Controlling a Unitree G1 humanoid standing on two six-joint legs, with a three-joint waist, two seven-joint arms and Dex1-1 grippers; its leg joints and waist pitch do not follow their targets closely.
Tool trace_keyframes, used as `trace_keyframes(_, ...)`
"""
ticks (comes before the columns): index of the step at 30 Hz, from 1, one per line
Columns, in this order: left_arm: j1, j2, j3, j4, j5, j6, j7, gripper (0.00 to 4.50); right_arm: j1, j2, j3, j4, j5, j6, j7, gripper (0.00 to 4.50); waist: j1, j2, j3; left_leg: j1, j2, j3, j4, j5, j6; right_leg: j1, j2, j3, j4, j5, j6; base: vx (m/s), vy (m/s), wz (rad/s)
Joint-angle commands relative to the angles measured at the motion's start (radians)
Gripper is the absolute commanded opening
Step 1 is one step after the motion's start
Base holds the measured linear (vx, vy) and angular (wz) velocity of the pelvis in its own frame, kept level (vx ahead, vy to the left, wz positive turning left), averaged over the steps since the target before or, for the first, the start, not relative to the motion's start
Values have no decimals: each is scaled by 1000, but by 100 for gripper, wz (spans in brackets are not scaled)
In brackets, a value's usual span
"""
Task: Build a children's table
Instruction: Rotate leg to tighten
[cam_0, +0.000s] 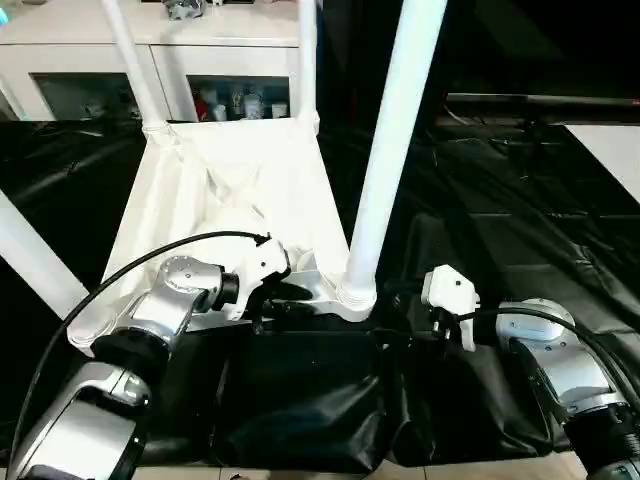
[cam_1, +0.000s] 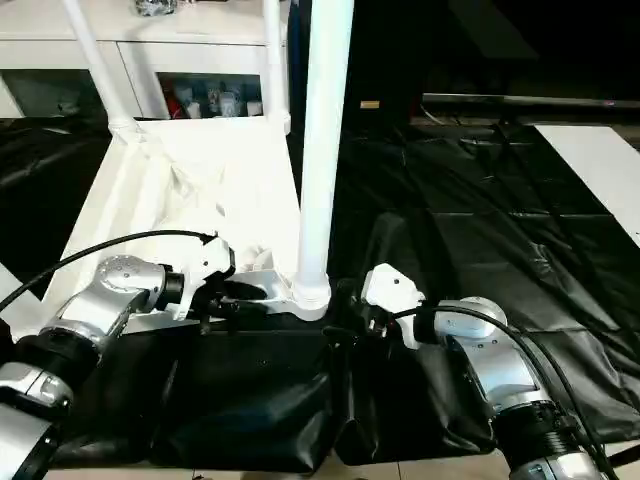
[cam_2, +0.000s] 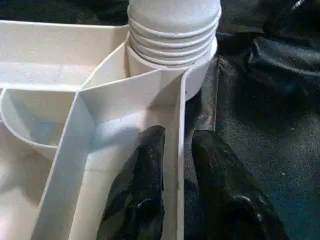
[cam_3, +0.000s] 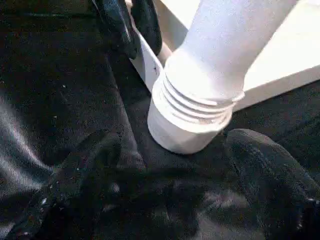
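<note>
The children's table (cam_0: 190, 200) lies upside down on the black sheet, ribbed underside up, with white legs standing in its corner sockets. The nearest leg (cam_0: 395, 140) rises from the near right socket (cam_3: 187, 125), its threaded end showing. My left gripper (cam_2: 178, 135) is shut on the table's near rim (cam_2: 180, 105) just beside that socket, one finger inside the wall and one outside. My right gripper (cam_3: 172, 150) stands open around the socket's base, with its fingers (cam_3: 270, 185) on either side and apart from it.
A white glass-door cabinet (cam_0: 70, 50) stands behind the table. Crumpled black sheeting (cam_0: 300, 400) covers the big table down to its front edge. A white panel (cam_0: 610, 150) lies at the far right. A black cable (cam_0: 120, 270) loops over my left forearm.
</note>
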Motion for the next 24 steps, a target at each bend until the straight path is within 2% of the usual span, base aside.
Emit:
trace_keyframes(1, 23, 27, -25, 37, 38, 26, -9, 81, -3, -9, 1, -17, 13, 8, 0, 381, 7, -2, -55, 9, 29, -19, -77, -283, 22, 45, -60, 38, -89, -290, -203, 0, 0, 0)
trace_keyframes(2, 24, 30, -27, 35, 39, 28, -14, 76, -4, -9, 1, -15, 12, 7, -1, 381, 5, -5, -56, 7, 28, -19, -77, -279, 23, 46, -59, 38, -88, -286, -204, 0, 0, 0)
trace_keyframes(3, 25, 33, -30, 36, 43, 31, -20, 56, -5, -8, 0, -14, 11, 8, -1, 381, 5, -4, -56, 7, 29, -19, -77, -277, 24, 46, -60, 37, -87, -284, -205, 0, 0, 0)
trace_keyframes(5, 25, 36, -33, 39, 48, 31, -27, 45, -6, -6, -1, -13, 9, 9, -2, 381, 2, -5, -56, 6, 28, -19, -76, -268, 29, 46, -59, 37, -86, -267, -210, 0, 0, 0)
trace_keyframes(7, 28, 38, -34, 39, 53, 29, -32, 41, -10, -3, -2, -7, 6, 7, -6, 381, 2, -4, -57, 6, 28, -18, -76, -263, 31, 46, -59, 37, -86, -261, -214, 0, 0, 0)
trace_keyframes(9, 29, 38, -32, 38, 57, 25, -29, 11, -14, 1, -4, -2, 5, 5, -12, 381, 2, -3, -57, 7, 28, -17, -75, -263, 33, 45, -59, 37, -86, -258, -219, 0, 0, 0)
trace_keyframes(11, 33, 35, -25, 34, 60, 17, -24, 4, -16, 9, -11, 0, 16, 8, -20, 381, 2, -1, -56, 9, 29, -17, -76, -273, 30, 44, -59, 37, -87, -268, -219, 0, 0, 0)
trace_keyframes(14, 66, 27, -7, -13, 34, 21, -20, 0, -8, 26, -34, -30, 73, 41, -4, 381, -1, 0, -55, 8, 31, -20, -79, -288, 28, 45, -60, 37, -87, -278, -218, 0, 0, 0)
trace_keyframes(20, 147, 23, -24, -125, 22, 42, -25, 0, -8, 38, -39, -39, 71, 33, -32, 381, -2, 3, -62, 5, 32, -17, -76, -232, 44, 48, -58, 37, -76, -181, -234, 0, 0, 0)
trace_keyframes(23, 185, 10, -31, -177, 21, 58, -17, 0, -10, 55, -42, -49, 109, 72, -19, 381, -1, 4, -64, 5, 30, -14, -73, -211, 60, 47, -56, 37, -77, -164, -237, 0, 0, 0)
trace_keyframes(24, 192, 3, -34, -188, 26, 61, -8, 0, -9, 59, -39, -55, 117, 83, -12, 410, 0, 1, -63, 5, 30, -13, -73, -213, 64, 48, -56, 37, -78, -173, -236, 0, 0, 0)
